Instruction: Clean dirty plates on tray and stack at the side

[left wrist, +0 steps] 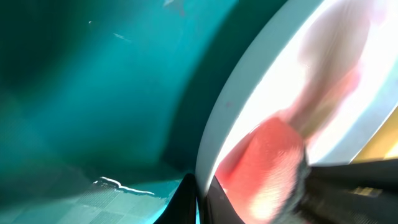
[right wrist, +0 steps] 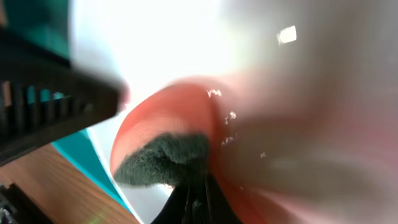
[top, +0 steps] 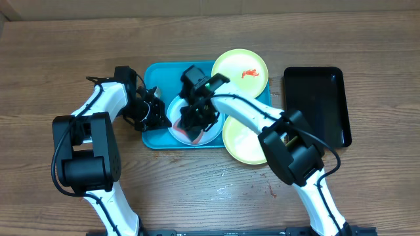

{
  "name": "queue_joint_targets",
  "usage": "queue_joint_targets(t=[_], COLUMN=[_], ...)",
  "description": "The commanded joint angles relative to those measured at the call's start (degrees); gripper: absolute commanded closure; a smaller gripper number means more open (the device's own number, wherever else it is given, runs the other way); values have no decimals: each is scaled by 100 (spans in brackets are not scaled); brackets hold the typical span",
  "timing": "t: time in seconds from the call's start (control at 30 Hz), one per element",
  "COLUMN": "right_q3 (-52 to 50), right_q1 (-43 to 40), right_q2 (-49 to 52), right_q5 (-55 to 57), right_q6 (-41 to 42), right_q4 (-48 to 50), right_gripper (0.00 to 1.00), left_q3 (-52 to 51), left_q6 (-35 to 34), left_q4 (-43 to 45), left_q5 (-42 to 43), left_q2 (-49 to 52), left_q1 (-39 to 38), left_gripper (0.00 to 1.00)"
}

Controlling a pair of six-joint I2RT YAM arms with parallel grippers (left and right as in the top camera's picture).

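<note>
Overhead, the tray (top: 156, 75) holds the blue-white plate (top: 174, 119). The left tool (left wrist: 199, 204) is clamped on its rim, and the right tool (right wrist: 194, 200) is clamped on a red-and-green sponge (right wrist: 163, 158) pressed to it. A sauce-marked yellow plate (top: 239, 72) overlaps the tray's far edge and a second yellow plate (top: 244, 143) its near edge. The right arm (top: 246, 111) hides the blue-white plate's middle.

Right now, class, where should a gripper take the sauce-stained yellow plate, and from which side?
Probably take the yellow plate by its far rim, coming from beyond the turquoise tray: it is shallow, and that edge juts past the tray's rim.
</note>
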Motion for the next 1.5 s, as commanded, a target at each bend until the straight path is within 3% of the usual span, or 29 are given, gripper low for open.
queue_joint_targets(t=[0.0,0.33,0.7,0.93,1.1,1.3,1.47], right_q3=[232,376,374,374,376,424,459], right_q1=[-461,-651,345,603,275,-48,-144], right_q2=[293,293,295,295,293,293,293], right_q5=[629,741,774,1593,2236,3995,4341], right_q6=[-35,374,299,101,-310,-369,-474], right_q4=[-85,745,1185,640,520,260,42], right_gripper=[96,96,96,96,96,96,96], left_q3=[17,17,17,17,17,17,17], left_q6=[192,192,188,168,170,170,138], left_q4=[-4,7,0,0,-22,-35,-35], left_q5=[149,105,17,17,13,-94,-330], left_q2=[31,31,31,31,31,31,31], left_q1=[68,68,68,68,68,68,138], left_gripper=[96,96,96,96,96,96,96])
